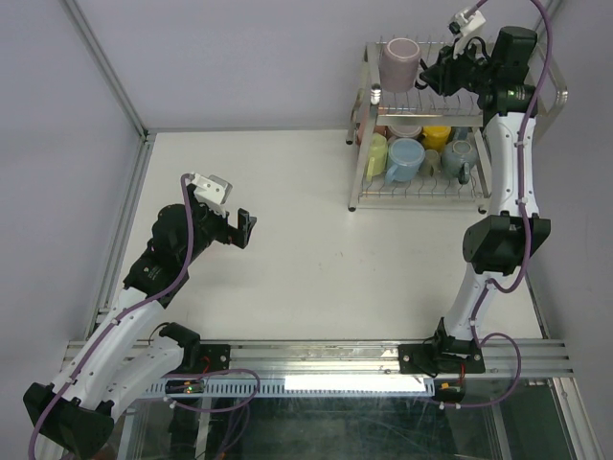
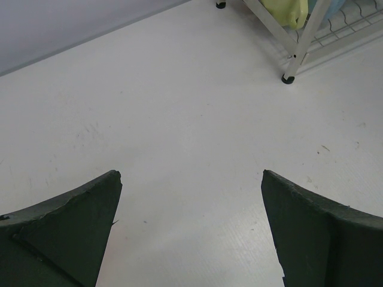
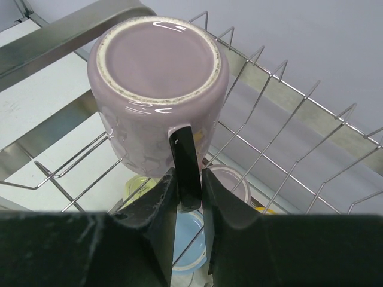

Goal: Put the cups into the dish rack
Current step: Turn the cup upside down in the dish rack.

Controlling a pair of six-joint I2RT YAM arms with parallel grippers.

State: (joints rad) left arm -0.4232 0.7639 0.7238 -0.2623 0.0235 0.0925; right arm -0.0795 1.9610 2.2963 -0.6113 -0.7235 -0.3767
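Cups (image 1: 407,158) sit in dish rack (image 1: 412,199); right gripper (image 3: 188,179) clamps mauve cup (image 1: 398,63), left gripper (image 2: 191,179) apart.

This is a robotics lab test cell rather than a kitchen: a bare white table (image 1: 287,240) is boxed in by plain pale grey panels (image 1: 239,57) set in aluminium posts (image 1: 105,67), and two robot arms, the left arm (image 1: 124,335) and the right arm (image 1: 508,172), are bolted to an aluminium rail (image 1: 316,356) at its near edge. Purple cables (image 1: 549,77) run along the arms, and a small white camera (image 1: 211,187) sits on a wrist. The only household things are a chrome dish rack (image 1: 421,199) and the cups (image 1: 406,158) in it, a mauve cup (image 1: 399,63) upturned on its top shelf.
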